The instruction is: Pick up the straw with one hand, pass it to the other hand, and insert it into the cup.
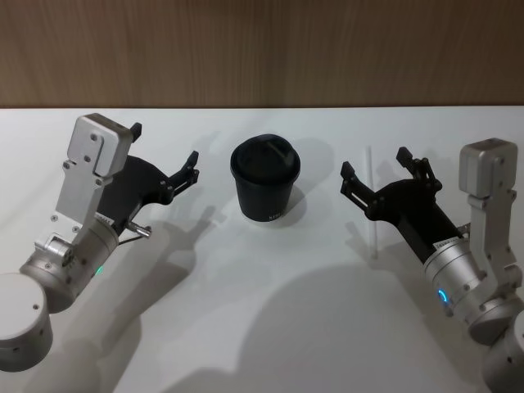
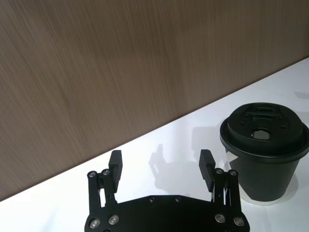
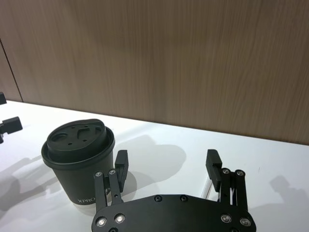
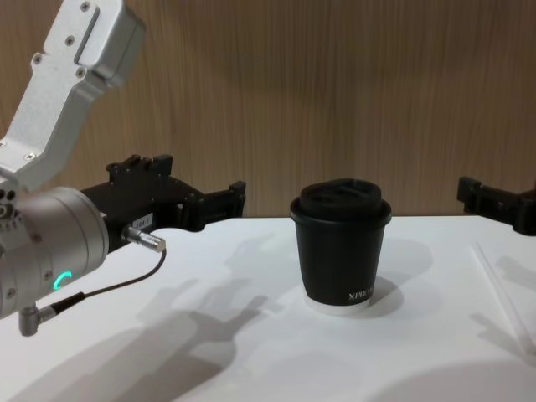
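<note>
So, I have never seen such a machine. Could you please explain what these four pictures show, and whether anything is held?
This is a robot with two arms; each ends in a black two-fingered gripper. One picture looks down from its head, one looks across the table from its chest, and two come from cameras on the wrists. On the white table stands a black lidded cup between the arms. A thin white straw lies flat beside it, under the right gripper. The left gripper hovers on the cup's other side. Both grippers are open and hold nothing.
</note>
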